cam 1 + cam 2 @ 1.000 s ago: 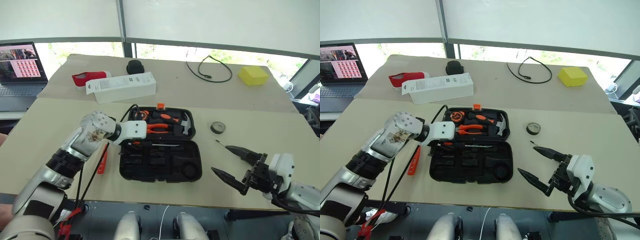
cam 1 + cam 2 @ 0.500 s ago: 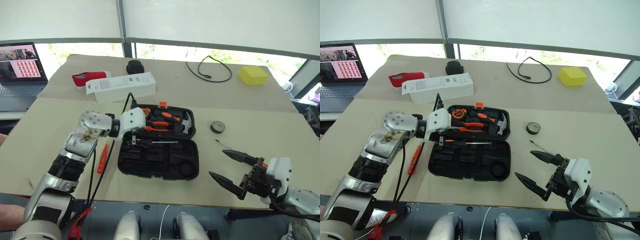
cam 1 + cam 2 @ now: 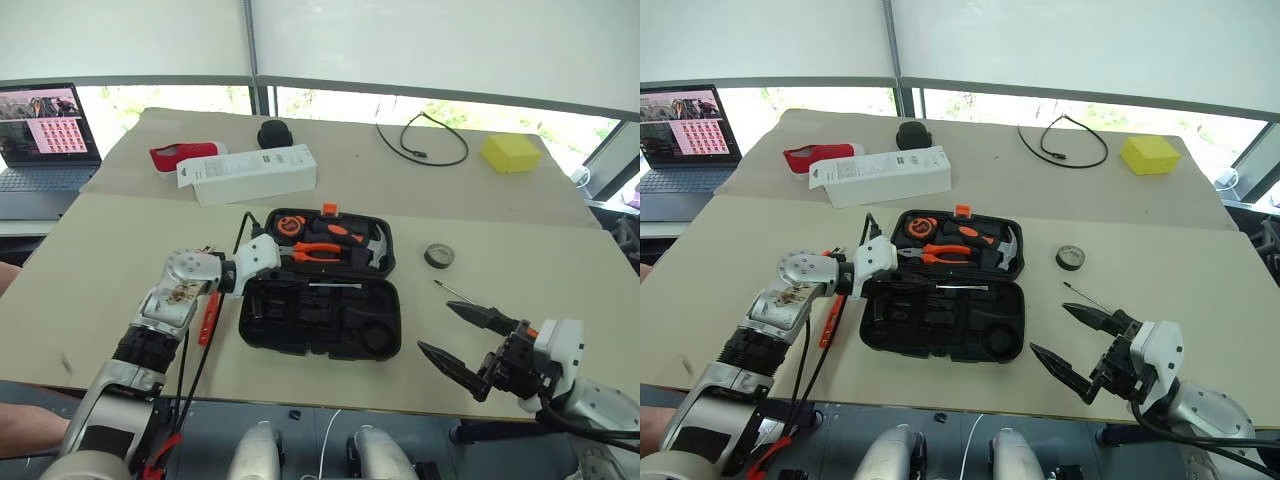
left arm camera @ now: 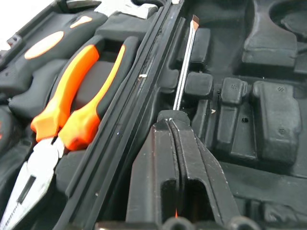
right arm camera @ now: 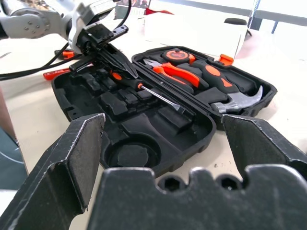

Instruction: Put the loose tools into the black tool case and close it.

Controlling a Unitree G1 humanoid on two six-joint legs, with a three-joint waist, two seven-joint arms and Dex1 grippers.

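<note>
Silver-grey segmented arms, white wrist housings — black cables [image 3: 190, 350] looping along the left one. Grippers of two black tapered fingers [image 5: 72, 163], ridged inner faces; round screw holes along the base.

Bright daylight enters through the windows [image 3: 330, 105] beyond the table [image 3: 90, 250], casting soft, faint shadows; the right wrist view renders its near gripper fingers [image 5: 72, 158] sharp.

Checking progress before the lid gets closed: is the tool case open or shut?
Open: the tool case lies flat, slots exposed, one screwdriver inside.
</note>
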